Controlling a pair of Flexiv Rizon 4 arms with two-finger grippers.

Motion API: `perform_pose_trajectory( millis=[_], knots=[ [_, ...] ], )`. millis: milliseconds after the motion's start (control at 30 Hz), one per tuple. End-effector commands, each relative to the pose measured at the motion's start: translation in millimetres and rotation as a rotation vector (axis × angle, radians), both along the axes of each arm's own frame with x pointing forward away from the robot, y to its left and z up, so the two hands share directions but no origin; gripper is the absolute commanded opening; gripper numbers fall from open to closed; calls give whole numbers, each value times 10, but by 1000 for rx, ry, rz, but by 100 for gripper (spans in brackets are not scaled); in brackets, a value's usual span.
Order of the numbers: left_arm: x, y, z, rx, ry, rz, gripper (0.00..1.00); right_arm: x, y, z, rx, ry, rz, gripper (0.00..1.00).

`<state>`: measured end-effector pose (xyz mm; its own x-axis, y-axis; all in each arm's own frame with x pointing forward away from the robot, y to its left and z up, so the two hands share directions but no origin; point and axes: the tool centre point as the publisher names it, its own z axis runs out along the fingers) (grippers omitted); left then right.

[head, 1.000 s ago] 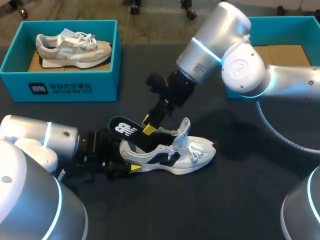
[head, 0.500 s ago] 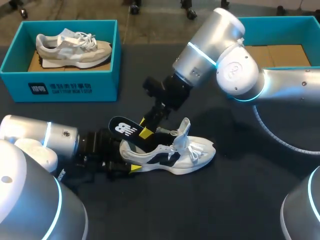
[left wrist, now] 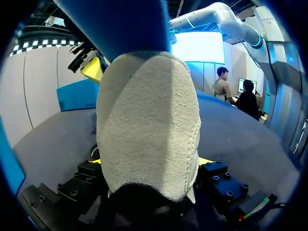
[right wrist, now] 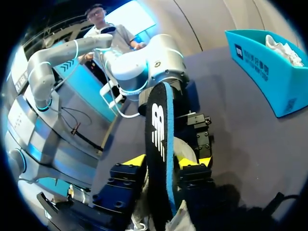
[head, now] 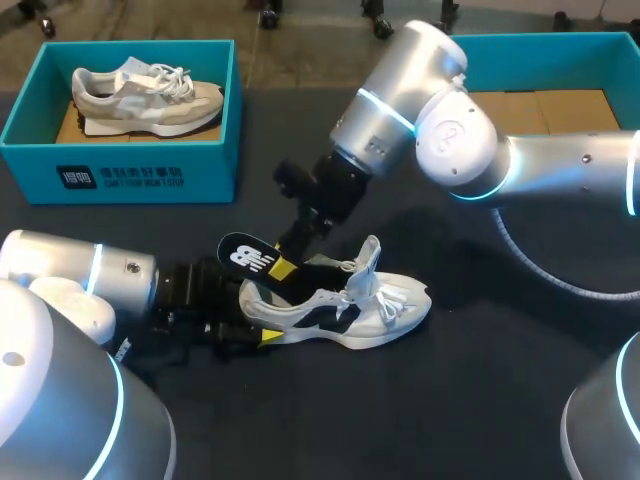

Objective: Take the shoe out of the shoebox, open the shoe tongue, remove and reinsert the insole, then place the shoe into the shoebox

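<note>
Shoebox (head: 120,165) in teal stands at the far left of the worktop (head: 450,400), and a grey and beige shoe (head: 148,98) rests inside it. Nearer, the left arm (head: 80,275) comes in low from the left, and its left end effector (head: 250,320) is clamped on the heel of the white shoe (head: 340,310). In the left wrist view that pale heel (left wrist: 149,125) fills the space between the two yellow tips, one pressed against each side. The white shoe sits out on the dark worktop near its middle, outside both boxes, with its toe pointing right and its tongue (head: 370,255) standing up. A black insole (head: 245,255) with a white logo slants up and left out of the shoe's opening, its front end down inside. The right end effector (head: 283,266) is closing on this insole just above the opening. The right wrist view shows the insole (right wrist: 159,139) at a slant, with a yellow tip on either side. The right arm (head: 450,130) reaches in from the right, past the middle. Behind it, at the far right, stands a second shoebox (head: 560,45) in teal with a bare cardboard floor.
</note>
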<state>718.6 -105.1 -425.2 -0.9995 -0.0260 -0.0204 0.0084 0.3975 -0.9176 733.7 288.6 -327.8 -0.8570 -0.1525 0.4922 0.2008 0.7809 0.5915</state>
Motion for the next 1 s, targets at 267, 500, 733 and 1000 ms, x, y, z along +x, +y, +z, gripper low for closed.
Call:
perform_pose_trajectory(
  millis=[267,500,733,1000],
  knots=[
    [-8,-3,-6,1,-2,2,0,44,91,7,8,2,42,0],
    [-8,-3,-6,1,-2,2,0,156,144,240,47,-88,32,0],
    [-8,-3,-6,1,-2,2,0,304,261,479,124,-221,-32,0],
    [-8,-3,-6,1,-2,2,0,499,298,868,186,-358,-61,0]
  ],
)
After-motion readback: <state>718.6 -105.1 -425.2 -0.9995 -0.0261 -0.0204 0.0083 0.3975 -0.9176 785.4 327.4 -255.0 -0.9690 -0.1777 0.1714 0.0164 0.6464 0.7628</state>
